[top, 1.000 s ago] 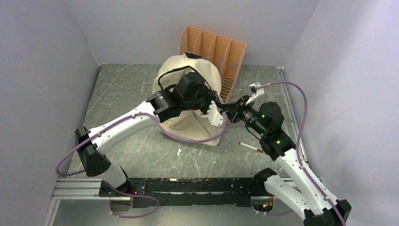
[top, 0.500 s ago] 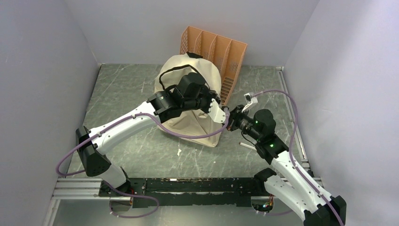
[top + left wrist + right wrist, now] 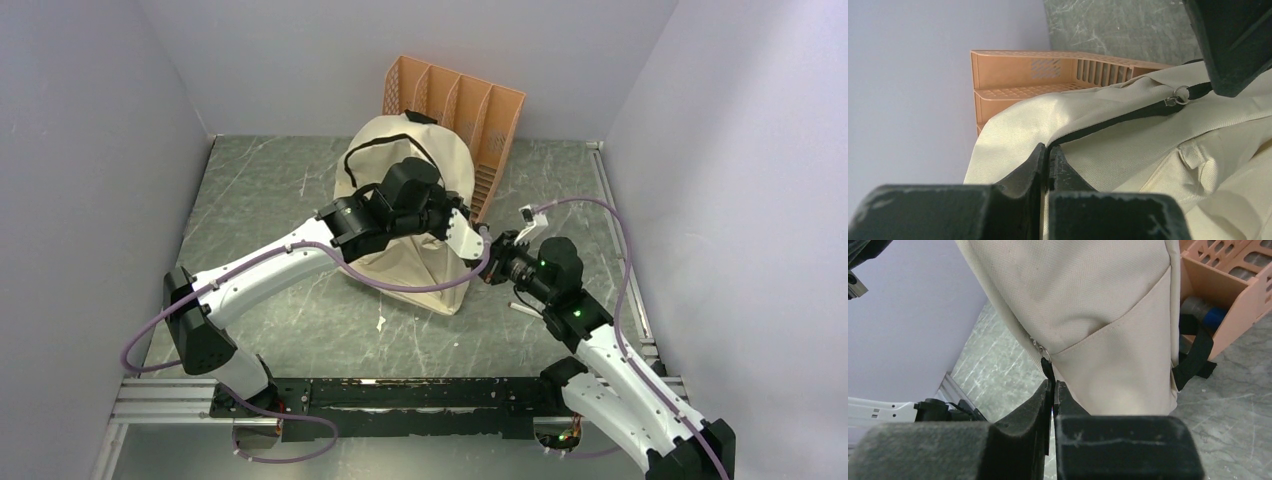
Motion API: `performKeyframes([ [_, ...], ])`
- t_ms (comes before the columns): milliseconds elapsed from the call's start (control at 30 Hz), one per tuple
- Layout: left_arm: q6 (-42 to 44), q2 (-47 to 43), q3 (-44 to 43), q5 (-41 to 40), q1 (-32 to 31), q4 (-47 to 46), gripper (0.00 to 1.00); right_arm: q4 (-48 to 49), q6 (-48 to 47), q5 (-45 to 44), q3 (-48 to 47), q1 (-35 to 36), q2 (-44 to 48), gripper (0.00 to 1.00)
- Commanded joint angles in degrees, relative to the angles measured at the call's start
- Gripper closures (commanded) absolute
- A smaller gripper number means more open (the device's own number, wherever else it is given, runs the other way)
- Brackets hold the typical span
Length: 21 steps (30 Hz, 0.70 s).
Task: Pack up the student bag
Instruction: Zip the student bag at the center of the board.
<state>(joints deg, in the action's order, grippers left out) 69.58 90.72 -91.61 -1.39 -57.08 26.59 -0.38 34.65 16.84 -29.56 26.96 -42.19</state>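
At one student bag [image 3: 405,268]: two tools [image 3: 1044,150] [image 3: 1053,386], pinching.

Plain lavender-grey all round: the back wall [image 3: 300,50], the left wall [image 3: 80,150] and the right wall [image 3: 740,150] box in a green-grey marbled tabletop [image 3: 270,190], pale veins streaking across it. Light is even and soft, shadows faint. Along the near edge runs an aluminium rail [image 3: 160,400].

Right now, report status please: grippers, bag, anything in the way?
Left gripper shut on student bag, at zipper edge. Right gripper shut on zipper pull. Bag upright on table. Orange organizer right behind it.
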Motion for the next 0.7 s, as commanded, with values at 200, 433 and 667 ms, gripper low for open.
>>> performKeyframes([
  [200, -4.1, -5.6, 2.2, -1.8, 1.0, -11.3, 0.95, -10.2, -3.1, -6.6, -3.2, 0.5, 7.4, 0.53],
  [433, -10.7, -9.7, 9.2, 0.3, 1.1, -15.2, 0.58, -12.0, -7.2, -14.6, -7.2, 0.5, 9.5, 0.50],
  [667, -20.0, -15.8, 15.9, -1.2, 2.7, -23.1, 0.35, -9.8, -8.3, -18.2, -7.2, 0.5, 9.0, 0.49],
])
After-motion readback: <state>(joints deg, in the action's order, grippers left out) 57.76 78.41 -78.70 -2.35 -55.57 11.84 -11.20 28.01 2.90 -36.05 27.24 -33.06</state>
